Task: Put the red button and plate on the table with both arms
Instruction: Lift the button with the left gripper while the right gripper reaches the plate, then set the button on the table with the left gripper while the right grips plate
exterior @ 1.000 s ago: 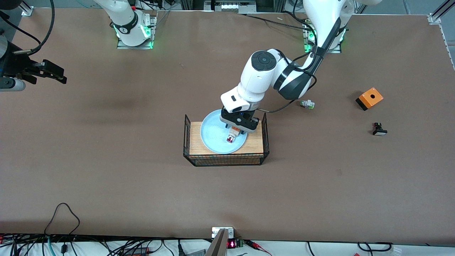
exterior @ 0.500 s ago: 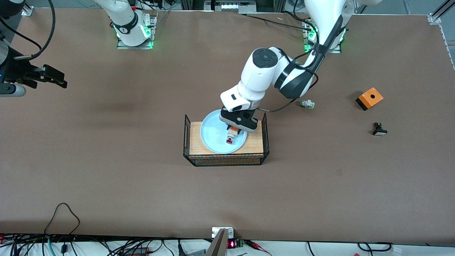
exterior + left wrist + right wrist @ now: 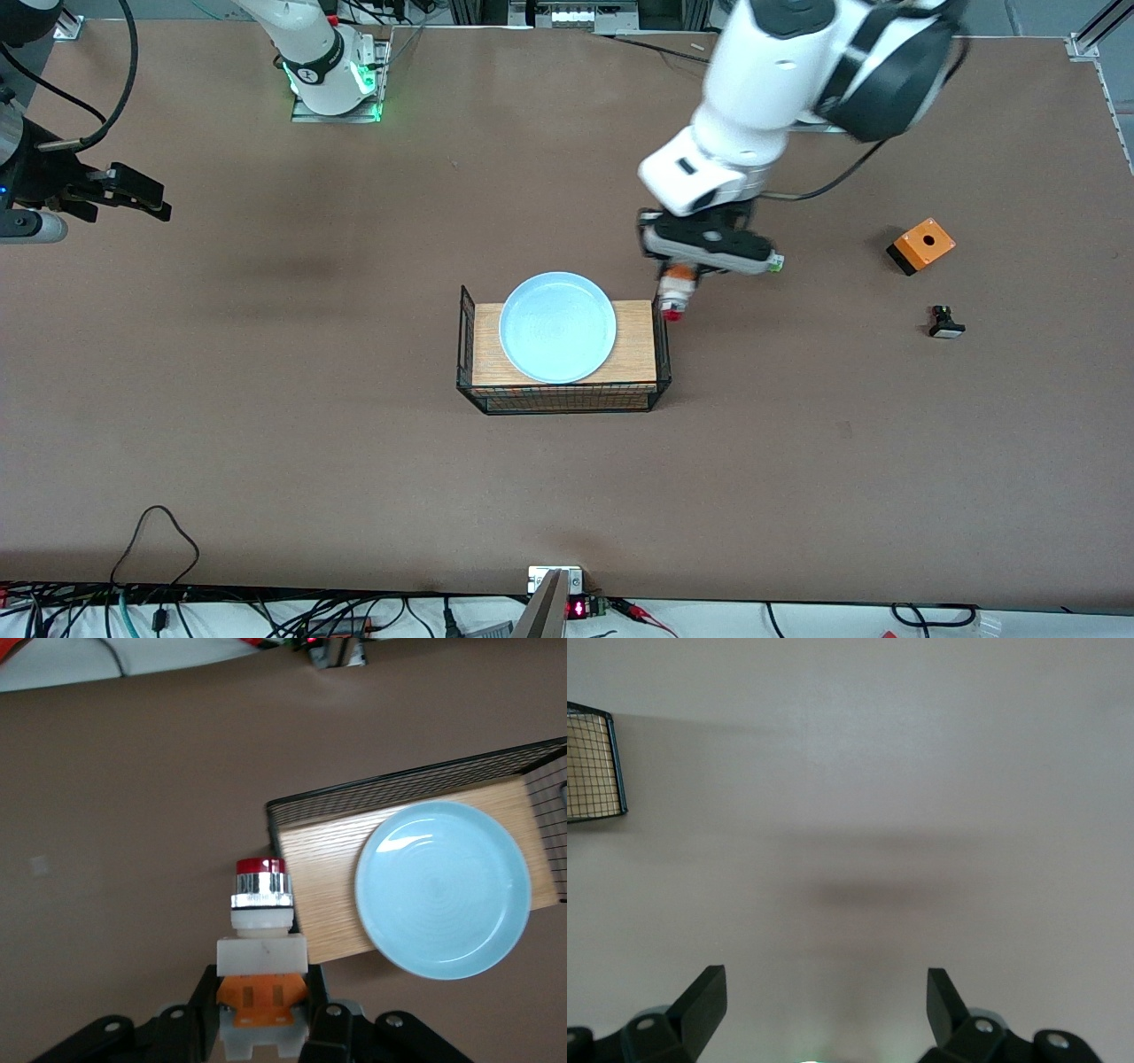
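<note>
My left gripper [image 3: 678,282] is shut on the orange block of the red button [image 3: 674,299]. It holds the button in the air, red cap pointing down, over the brown table [image 3: 354,443] just beside the wire rack's end. In the left wrist view the button [image 3: 261,921] sits between the gripper's [image 3: 262,992] fingers. The pale blue plate [image 3: 557,327] lies bare on the rack's wood top and also shows in the left wrist view [image 3: 443,889]. My right gripper [image 3: 133,190] waits open and empty over the right arm's end of the table, as the right wrist view [image 3: 824,992] shows.
The black wire rack [image 3: 563,400] stands mid-table. Toward the left arm's end lie an orange box [image 3: 921,245], a black part with a white cap [image 3: 945,322], and a green-tipped white part [image 3: 776,262], which is partly hidden by my left gripper.
My left gripper has lifted the red button off the plate and carried it up and toward the left arm's end, past the rack's edge. The right arm has barely moved.
</note>
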Robot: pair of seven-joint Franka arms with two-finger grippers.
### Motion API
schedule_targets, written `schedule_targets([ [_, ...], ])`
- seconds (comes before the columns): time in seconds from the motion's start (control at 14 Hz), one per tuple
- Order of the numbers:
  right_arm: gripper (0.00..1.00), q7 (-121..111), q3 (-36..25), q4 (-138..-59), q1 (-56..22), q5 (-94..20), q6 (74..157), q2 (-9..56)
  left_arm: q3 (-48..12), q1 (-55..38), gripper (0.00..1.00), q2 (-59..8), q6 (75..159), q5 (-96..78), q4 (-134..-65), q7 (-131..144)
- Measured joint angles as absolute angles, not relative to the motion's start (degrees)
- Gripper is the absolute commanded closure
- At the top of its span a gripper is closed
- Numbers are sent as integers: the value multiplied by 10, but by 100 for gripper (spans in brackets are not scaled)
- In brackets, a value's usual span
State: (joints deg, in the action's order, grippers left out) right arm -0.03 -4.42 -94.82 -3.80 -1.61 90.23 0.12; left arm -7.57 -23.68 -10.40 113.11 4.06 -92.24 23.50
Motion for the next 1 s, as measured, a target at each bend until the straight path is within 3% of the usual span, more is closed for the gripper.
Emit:
schedule_targets([
  [0.14,0,67,-38,-945,-57,-42,903,2,-66,-208,87,-97,1087,41,-934,193],
  [0.43,0,264,-30,-922,-165,-60,910,31,6,-175,87,-120,1084,41,-984,35],
  [0.71,0,510,-26,-854,-287,-60,976,124,33,-132,87,-167,1145,41,-1039,-21],
  [1.0,0,641,-27,-836,-335,-64,1072,200,36,-95,87,-233,1219,41,-1064,-53],
])
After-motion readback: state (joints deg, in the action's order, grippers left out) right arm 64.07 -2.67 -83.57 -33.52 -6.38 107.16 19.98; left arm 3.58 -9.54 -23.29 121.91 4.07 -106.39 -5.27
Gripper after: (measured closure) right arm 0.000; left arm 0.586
